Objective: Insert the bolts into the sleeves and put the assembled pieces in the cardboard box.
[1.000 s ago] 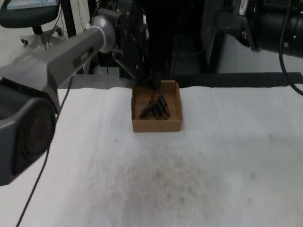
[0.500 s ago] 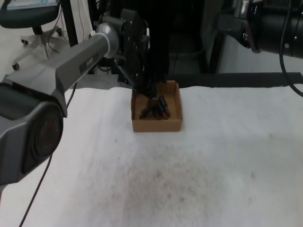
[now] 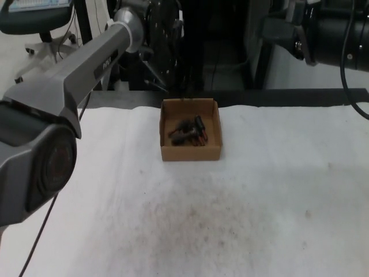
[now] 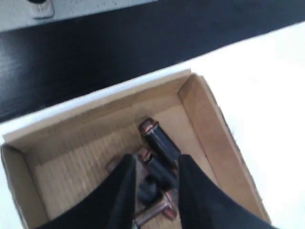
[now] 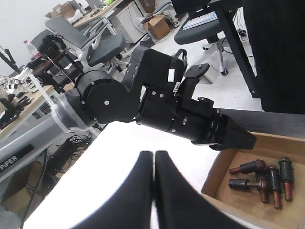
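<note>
Loosely heaped in cardboard box (image 3: 190, 153), dark sleeved bolts (image 4: 160, 142), coppery heads, left end effector (image 4: 156, 160) released, right end effector (image 5: 154, 155) clenched.

1. The high camera looks forward and down over the surface (image 3: 242, 219) from behind; the cardboard box (image 3: 190, 153) lies in the middle distance.
2. The left wrist camera looks down into the box from near, past the left claw (image 4: 156, 164).
3. The right wrist camera faces across the surface toward the box, farther off.
4. All three views share the box.

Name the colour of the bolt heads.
The bolt heads are coppery red; clearest in left wrist view.
</note>
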Available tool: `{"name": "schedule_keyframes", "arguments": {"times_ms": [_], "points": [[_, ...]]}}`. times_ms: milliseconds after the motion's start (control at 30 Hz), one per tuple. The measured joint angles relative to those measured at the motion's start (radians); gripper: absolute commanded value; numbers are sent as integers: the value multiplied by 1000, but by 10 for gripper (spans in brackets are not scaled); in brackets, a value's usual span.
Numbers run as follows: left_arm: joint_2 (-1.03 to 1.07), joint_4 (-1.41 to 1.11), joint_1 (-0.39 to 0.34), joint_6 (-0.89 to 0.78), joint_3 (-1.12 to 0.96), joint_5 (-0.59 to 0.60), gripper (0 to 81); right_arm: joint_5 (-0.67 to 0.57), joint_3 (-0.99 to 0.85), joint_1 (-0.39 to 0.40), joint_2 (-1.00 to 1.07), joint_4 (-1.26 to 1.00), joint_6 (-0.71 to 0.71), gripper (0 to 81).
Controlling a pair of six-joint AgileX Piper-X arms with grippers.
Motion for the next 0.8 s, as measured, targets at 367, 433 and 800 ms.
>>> {"name": "schedule_keyframes", "arguments": {"times_ms": [367, 433, 800], "points": [[-123, 207, 8, 190, 2, -232, 3, 267, 0, -32, -78, 281, -188, 8], [-175, 201, 8, 200, 2, -247, 3, 317, 0, -58, -111, 358, -237, 8], [-471, 170, 8, 246, 223, -253, 3, 354, 217, -331, -439, 467, -307, 8]]}}
